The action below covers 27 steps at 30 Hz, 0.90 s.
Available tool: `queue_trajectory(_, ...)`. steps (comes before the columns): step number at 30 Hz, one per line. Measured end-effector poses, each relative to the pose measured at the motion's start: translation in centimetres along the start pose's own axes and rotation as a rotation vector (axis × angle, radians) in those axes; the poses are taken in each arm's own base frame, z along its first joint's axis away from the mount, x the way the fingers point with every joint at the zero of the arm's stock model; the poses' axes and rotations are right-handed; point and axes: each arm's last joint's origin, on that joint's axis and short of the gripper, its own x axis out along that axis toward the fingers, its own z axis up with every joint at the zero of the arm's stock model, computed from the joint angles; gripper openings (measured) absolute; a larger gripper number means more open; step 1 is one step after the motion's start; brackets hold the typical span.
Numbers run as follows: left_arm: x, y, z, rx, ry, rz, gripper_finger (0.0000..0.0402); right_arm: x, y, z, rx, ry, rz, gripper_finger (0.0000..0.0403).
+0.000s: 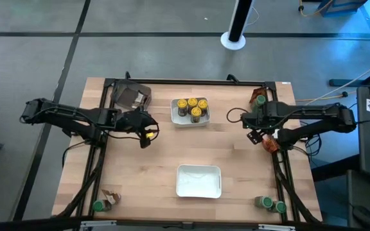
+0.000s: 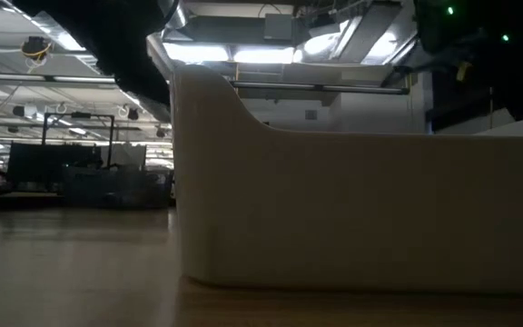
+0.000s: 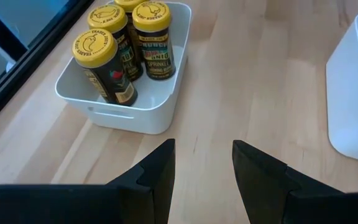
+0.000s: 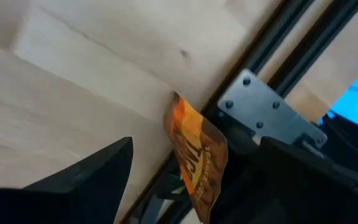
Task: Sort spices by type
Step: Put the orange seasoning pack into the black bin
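Several yellow-lidded spice jars (image 1: pixel 191 108) stand in a white tray (image 1: pixel 175 119) at the table's far middle; the left wrist view shows the jars (image 3: pixel 107 62) close by. My left gripper (image 1: pixel 145 133) hovers left of that tray, open, with nothing between its fingers (image 3: pixel 160 168). My right gripper (image 1: pixel 263 136) points down at the table's right edge, open. Its fingers are still well above a crinkled orange packet (image 4: pixel 197 155) without touching it. The packet (image 1: pixel 271 144) leans against the dark frame rail (image 4: pixel 272 68).
An empty white tray (image 1: pixel 198 181) sits near the front middle and fills the low view (image 2: pixel 361 209). A dark bin (image 1: pixel 131 96) is at the far left. A second packet (image 1: pixel 259 99) lies at the far right. Green-lidded jars (image 1: pixel 272 205) stand front right; another jar (image 1: pixel 99 206) and a packet (image 1: pixel 112 198) are front left.
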Motion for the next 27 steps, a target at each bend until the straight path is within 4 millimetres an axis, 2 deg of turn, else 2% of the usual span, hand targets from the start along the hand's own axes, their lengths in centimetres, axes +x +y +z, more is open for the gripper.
queue_trajectory(5,0.0,0.0,0.2,-0.002,-0.017,-0.003,0.0143,2.0,-0.2,-0.4,0.01,0.079,-0.043,0.0349)
queue_trajectory(9,0.0,0.0,0.2,0.001,-0.019,-0.003,0.0143,2.3,0.0,-0.3,0.015,0.08,-0.033,0.0336)
queue_trajectory(19,0.0,0.0,0.2,0.001,-0.019,-0.003,0.0143,2.4,0.2,-0.4,0.019,0.13,0.0,0.0234)
queue_trajectory(23,0.0,0.0,0.2,-0.003,-0.02,-0.003,0.0143,3.6,0.1,-0.5,0.019,0.158,-0.024,0.0203)
queue_trajectory(27,0.0,0.0,0.2,-0.003,-0.021,-0.003,0.0143,3.7,0.4,-0.3,0.014,0.148,-0.03,0.0164)
